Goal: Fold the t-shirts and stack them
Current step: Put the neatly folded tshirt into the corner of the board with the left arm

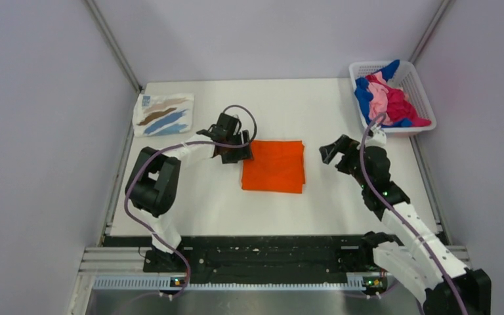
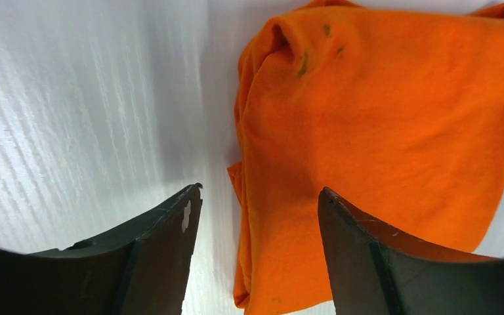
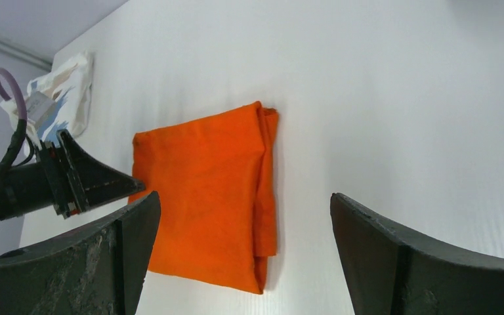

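- The left claw (image 1: pixel 241 149) has its 2 fingers set moderately apart, with nothing clamped between them. Whether the tips touch the cloth cannot be told.
- The folded orange shirt (image 1: pixel 273 166) lies flat on the bench (image 1: pixel 203 210), right under and ahead of the left claw.
- In the left wrist view, the side edge of the orange shirt (image 2: pixel 380 131) runs through the gap between the fingers. 1 finger is over the bare bench and the other is over the cloth.
- The shirt is a neat rectangle, with its layered folds showing along the edge nearest the left claw.
- The right claw (image 1: pixel 328 152) is wide open and empty. It hovers just off the opposite side of the orange shirt, apart from it.
- In the right wrist view, the orange shirt (image 3: pixel 203 190) lies ahead of the right claw (image 3: pixel 243 203), and the left claw's tip sits at its far edge.
- A white shirt (image 1: pixel 164 115) with brown and blue streaks lies folded flat beyond the left claw, on its outer side. It is at the bench's corner, well apart from the orange shirt.
- A white basket (image 1: pixel 415 82) stands beyond the right claw on its outer side, at the other far corner.
- The basket holds a loose heap of blue, pink and magenta shirts (image 1: pixel 387 98), all unfolded.
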You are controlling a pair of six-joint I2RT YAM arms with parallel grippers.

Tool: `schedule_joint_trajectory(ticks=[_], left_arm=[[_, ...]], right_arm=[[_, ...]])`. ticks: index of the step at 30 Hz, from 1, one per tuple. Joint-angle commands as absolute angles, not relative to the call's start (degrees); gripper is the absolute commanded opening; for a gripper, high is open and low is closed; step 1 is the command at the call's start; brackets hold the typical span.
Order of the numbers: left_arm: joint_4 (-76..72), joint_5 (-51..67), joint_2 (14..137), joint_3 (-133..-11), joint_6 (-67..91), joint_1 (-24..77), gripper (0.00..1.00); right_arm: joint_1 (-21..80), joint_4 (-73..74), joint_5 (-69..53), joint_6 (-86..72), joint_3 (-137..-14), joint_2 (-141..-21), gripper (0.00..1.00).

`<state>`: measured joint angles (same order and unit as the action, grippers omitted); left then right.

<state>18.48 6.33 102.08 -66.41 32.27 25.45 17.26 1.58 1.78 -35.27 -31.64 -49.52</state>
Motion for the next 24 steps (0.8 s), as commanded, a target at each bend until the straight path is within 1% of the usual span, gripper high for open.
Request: schedule_joint_trajectory(ticks=[1,4,10,13,15,16,19,24], left_arm=[[17.03,7.53,105.48,-67.6,32.74,26.04,0.69],[17.26,6.99,107.8,-68.38,33.06,26.9,0.64],[20.59,2.33,112.41,-72.43,33.75,29.3,0.44],[22.5,0.63,114.49,-75.08,33.36,31.28,0.27],[25.28,-3.56,116.19,-78.44,32.91,32.48,0.08],[27.49,-5.96,117.06,-80.41,32.8,33.0,0.0],[33.05,-15.03,118.73,-85.51,31.96,34.17,0.0],[40.47,-36.95,118.42,-93.38,27.17,34.03,0.0]], right_arm=[[15.84,5.16,8.73,-37.79,-29.54,-41.54,0.99],[15.62,7.23,9.54,-37.37,-29.7,-39.31,0.99],[15.63,8.76,9.33,-36.68,-29.54,-38.67,0.99],[15.56,8.79,9.4,-36.49,-29.36,-38.67,0.99],[15.56,8.85,9.4,-36.24,-29.38,-38.67,0.99],[15.47,8.94,9.47,-36.08,-29.36,-38.64,0.99],[15.47,9.39,9.88,-36.05,-29.31,-38.16,0.99],[15.55,10.98,10.83,-36.03,-29.62,-37.11,0.99]])
